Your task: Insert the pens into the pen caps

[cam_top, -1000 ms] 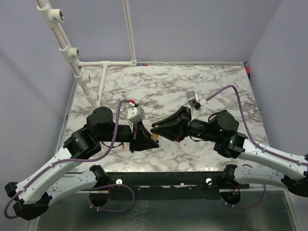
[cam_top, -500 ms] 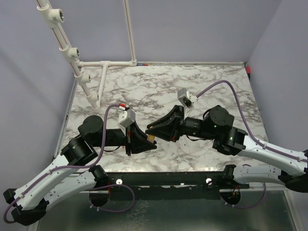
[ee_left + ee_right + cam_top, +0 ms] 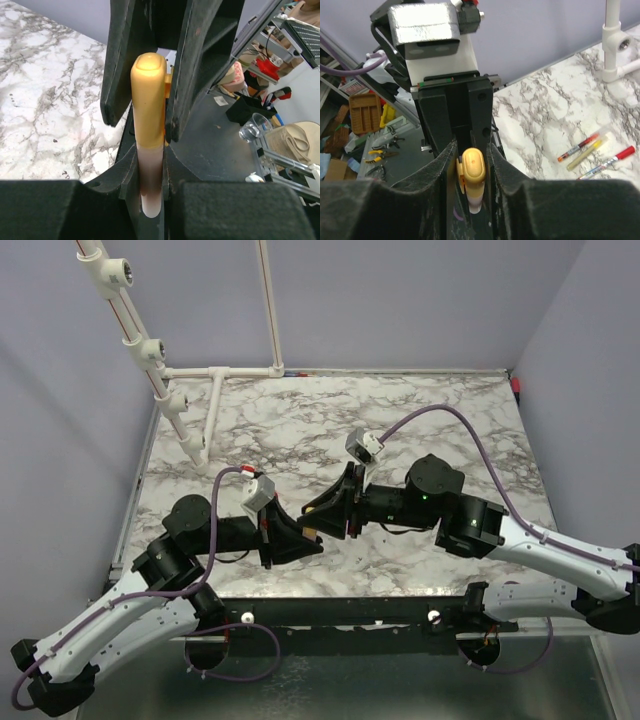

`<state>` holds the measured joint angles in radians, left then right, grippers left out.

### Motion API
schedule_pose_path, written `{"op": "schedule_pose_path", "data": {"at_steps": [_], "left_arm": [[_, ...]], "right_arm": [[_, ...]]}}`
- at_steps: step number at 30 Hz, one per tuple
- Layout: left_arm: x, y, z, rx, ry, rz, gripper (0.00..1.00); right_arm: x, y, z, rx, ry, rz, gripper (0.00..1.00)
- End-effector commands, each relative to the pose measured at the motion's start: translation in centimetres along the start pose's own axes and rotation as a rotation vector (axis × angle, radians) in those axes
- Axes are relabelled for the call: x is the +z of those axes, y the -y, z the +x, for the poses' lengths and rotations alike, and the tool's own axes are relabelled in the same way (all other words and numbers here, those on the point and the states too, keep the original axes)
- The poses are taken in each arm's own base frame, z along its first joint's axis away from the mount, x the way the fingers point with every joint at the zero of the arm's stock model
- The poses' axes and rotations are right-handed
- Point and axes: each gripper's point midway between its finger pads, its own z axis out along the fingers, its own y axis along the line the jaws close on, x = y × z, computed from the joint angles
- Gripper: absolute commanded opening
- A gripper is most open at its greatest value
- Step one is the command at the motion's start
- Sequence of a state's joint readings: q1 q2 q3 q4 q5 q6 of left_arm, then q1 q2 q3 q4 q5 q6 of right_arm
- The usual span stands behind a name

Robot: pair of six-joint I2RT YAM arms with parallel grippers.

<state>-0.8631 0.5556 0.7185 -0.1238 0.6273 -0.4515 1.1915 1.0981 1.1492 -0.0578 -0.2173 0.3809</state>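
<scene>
1 pen point(image 3: 150, 175) sits inside the yellow cap point(image 3: 149, 100).

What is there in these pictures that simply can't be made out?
1. Left wrist view: the yellow cap covers the tip of the pale pen, so how deep it sits is hidden.
2. Top view: the left claw and right claw meet over pen and cap, hiding both almost wholly.
3. Right wrist view: the loose pens on the marble table are too small to tell which carry caps.
</scene>
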Motion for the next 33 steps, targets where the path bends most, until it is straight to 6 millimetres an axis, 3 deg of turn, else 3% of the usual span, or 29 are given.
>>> {"op": "schedule_pose_path", "data": {"at_steps": [1, 12, 19, 25, 33], "left_arm": [[-0.1, 0.3, -2.0, 0.061, 0.104, 0.015, 0.0], [-0.3, -1.8, 1.1, -0.001, 0.043, -0.06, 0.0], [-0.1, -5.3, 2.4, -0.077, 0.028, -0.228, 0.0], [0.0, -10.2, 3.3, -0.179, 0.02, -0.475, 0.0], [-1.0, -16.2, 4.9, -0.285, 0.047, -0.78, 0.0]], "right_arm": [[-0.1, 1.9, 1.9, -0.007, -0.09, 0.109, 0.33], [-1.3, 3.9, -3.5, -0.053, 0.083, 0.282, 0.46], [-4.2, 8.2, -4.7, -0.036, 0.159, 0.561, 0.55], [-8.3, 13.0, -2.9, 0.016, 0.152, 0.905, 0.58], [-11.3, 15.9, 1.4, 0.071, 0.067, 1.085, 0.61]]}}
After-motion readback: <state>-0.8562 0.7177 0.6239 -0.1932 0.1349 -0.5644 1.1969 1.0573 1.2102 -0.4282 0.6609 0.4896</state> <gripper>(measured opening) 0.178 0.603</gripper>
